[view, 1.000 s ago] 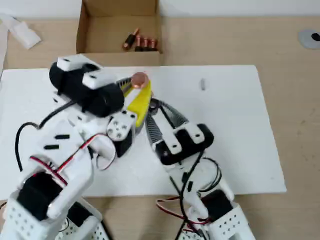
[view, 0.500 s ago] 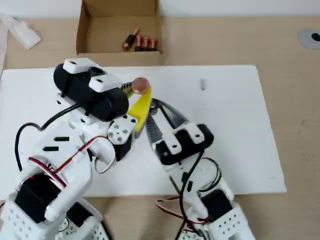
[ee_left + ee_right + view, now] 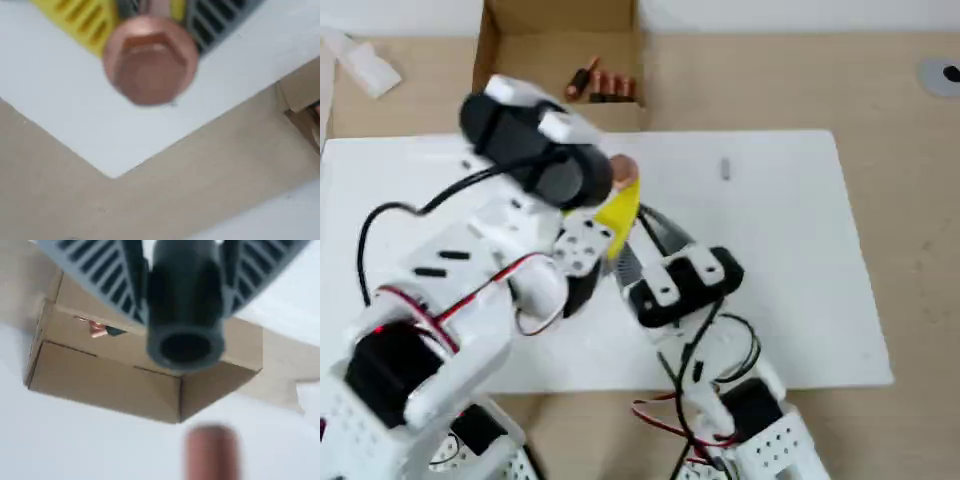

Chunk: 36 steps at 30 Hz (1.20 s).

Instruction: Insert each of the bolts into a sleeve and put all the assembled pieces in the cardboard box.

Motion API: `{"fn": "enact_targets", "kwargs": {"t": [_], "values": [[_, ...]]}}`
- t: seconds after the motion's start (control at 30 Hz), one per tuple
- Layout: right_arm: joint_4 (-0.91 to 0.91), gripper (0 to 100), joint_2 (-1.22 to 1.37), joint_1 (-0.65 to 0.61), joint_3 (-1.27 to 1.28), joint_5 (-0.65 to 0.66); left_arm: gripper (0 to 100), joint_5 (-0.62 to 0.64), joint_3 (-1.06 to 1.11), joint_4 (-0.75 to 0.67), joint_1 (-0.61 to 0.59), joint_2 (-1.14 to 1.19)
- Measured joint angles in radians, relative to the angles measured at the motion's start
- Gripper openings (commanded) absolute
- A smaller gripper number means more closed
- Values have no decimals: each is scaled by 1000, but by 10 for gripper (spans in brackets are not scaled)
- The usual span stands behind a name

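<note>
My left gripper (image 3: 623, 185), with one yellow finger, is shut on a copper bolt (image 3: 623, 168) above the white sheet, just in front of the cardboard box (image 3: 500, 75). The bolt's hexagonal head (image 3: 150, 60) faces the left wrist camera between the yellow and grey fingers. My right gripper (image 3: 642, 228) sits just in front and right of it, shut on a dark grey sleeve (image 3: 185, 305) whose open end faces the camera. The blurred copper bolt (image 3: 212, 452) shows close below the sleeve. Several assembled copper-and-dark pieces (image 3: 602, 84) lie inside the box.
A white sheet (image 3: 790, 260) covers the wooden table (image 3: 800, 80). A small grey piece (image 3: 725, 168) lies on the sheet to the right. A white object (image 3: 365, 62) is at the far left corner and a grey disc (image 3: 940, 75) at the far right.
My left arm swung right and toward the box, carrying the bolt with it. The right arm stayed nearly still.
</note>
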Motion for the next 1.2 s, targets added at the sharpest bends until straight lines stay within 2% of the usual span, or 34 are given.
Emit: {"fn": "enact_targets", "kwargs": {"t": [0.83,1.0,1.2], "values": [[0,9,0,0,0,0,5,0,80,-3,-3,3],[0,9,0,0,0,0,5,0,100,-48,-52,3],[0,9,0,-2,0,0,5,0,184,-115,-52,3]]}}
